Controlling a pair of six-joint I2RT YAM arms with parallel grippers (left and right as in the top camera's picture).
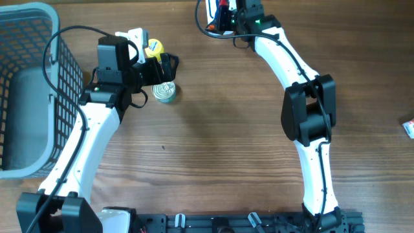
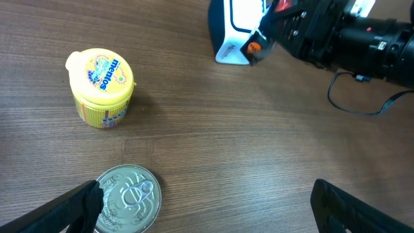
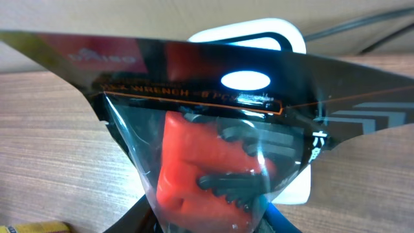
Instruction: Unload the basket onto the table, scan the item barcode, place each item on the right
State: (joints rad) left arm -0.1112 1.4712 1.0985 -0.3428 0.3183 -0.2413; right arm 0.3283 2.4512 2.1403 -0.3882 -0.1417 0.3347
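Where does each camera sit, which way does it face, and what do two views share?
Overhead: above the table, looking straight down; left arm, right arm, basket, tin can and yellow tub show.
Left wrist: low over the wood, facing the scanner; left gripper open, fingers at the bottom corners.
Right wrist: just behind the wrench packet held before the scanner; right gripper barely shows at the bottom edge.
Shared: overhead and left wrist both show tin can and yellow tub; both wrist views show the scanner.
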